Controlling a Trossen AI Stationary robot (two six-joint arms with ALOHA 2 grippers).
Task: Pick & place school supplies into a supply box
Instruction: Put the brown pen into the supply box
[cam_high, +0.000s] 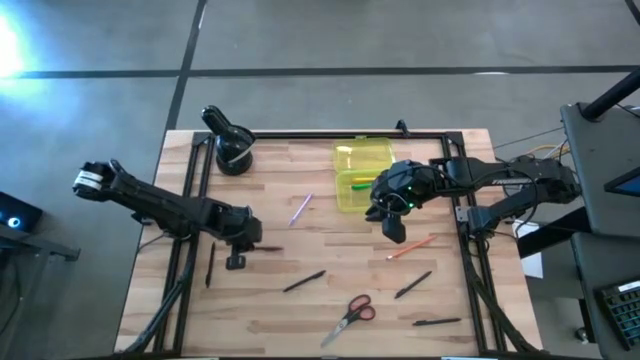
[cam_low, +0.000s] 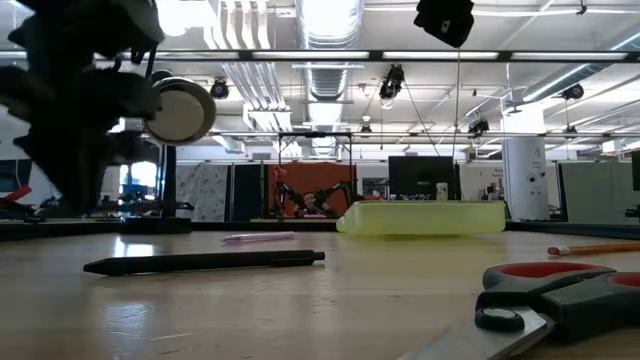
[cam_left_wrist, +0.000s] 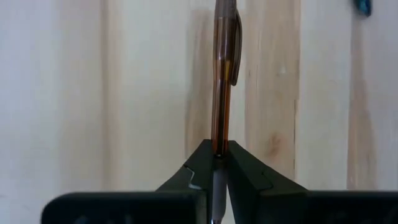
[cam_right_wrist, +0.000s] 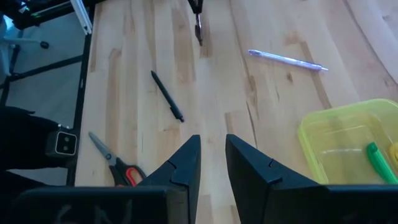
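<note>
Wooden table (cam_high: 300, 300): left gripper (cam_left_wrist: 219, 163) pinches a brown pen (cam_left_wrist: 224, 74); right gripper (cam_right_wrist: 212, 163), slightly parted, hangs beside supply box (cam_high: 362, 172).

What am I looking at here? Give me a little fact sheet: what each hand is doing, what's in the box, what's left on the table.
left hand: shut on a brown pen, low over the table
right hand: open, empty, beside the box
box: open, holds a green pen
still out: purple pen, orange pencil, scissors, several black pens
black stand: at a far corner of the table
</note>
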